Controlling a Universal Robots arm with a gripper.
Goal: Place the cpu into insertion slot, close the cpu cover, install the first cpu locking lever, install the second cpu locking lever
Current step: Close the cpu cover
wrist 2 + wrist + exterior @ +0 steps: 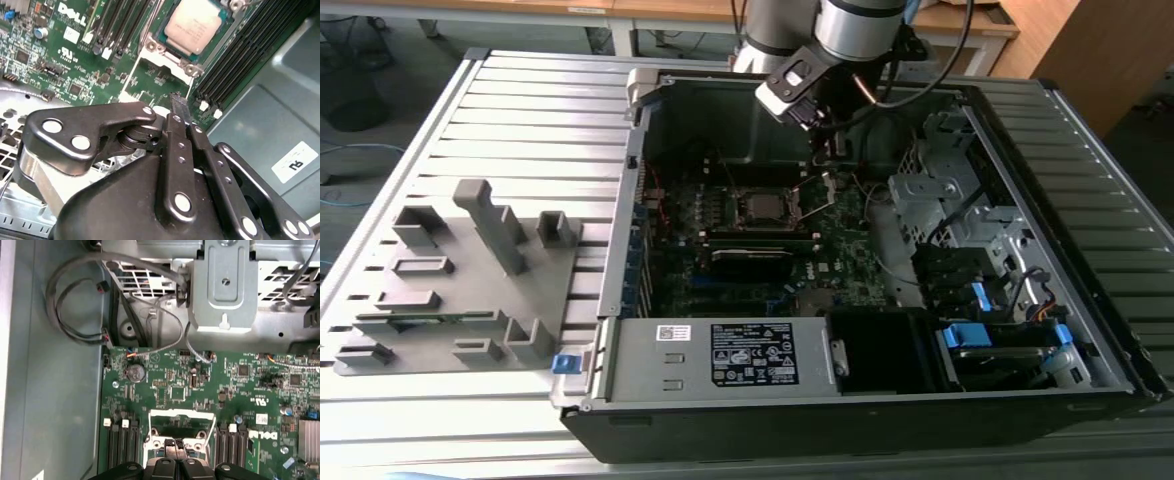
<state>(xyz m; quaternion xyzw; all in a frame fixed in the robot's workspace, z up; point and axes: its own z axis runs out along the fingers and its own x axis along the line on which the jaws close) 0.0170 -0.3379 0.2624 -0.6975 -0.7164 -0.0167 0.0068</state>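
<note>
Gripper [178, 104] pinched fully shut on nothing visible; likely risk from here: narrow tip skating off the thin raised lever [817, 198] and jabbing the board [75, 65] or memory slots [235, 55]; cpu [195, 24] seated in the insertion slot [151, 48], just beyond the tip, near but not touching.

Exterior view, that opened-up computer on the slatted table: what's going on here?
A robot arm reaches into the open computer case. Its gripper, fingers pressed together, hangs low over the green circuit board, right beside the insertion slot. The cpu already sits in that slot, silver face up. In the exterior view a thin lever stands raised next to it.
</note>
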